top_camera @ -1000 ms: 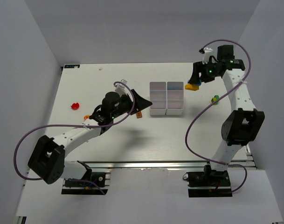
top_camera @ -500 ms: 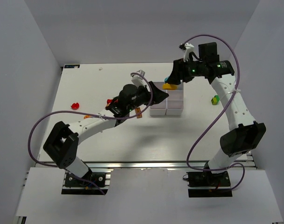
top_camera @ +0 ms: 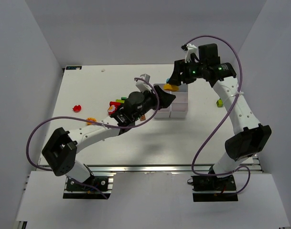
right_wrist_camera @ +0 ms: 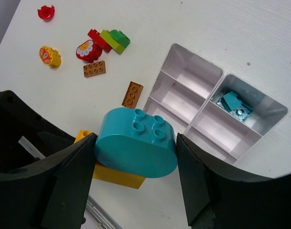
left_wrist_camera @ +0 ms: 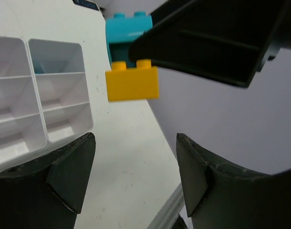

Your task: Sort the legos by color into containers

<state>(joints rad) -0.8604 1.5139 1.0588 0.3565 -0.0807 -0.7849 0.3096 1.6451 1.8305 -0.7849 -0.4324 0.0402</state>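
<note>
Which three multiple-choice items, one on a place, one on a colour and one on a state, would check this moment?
1. Where, relative to the tray, does the loose teal piece lie?
A) outside it
B) in a corner compartment
C) in a middle compartment

2. What colour is the brick stuck under the teal brick in the right gripper?
A) red
B) yellow
C) green

3. How is the left gripper?
A) shut on a brick
B) shut with nothing in it
C) open and empty

Answers:
1 B, the right wrist view shows it inside an end compartment of one column.
2 B, the yellow brick hangs below the teal one.
3 C, its fingers stand apart with nothing between them.
</note>
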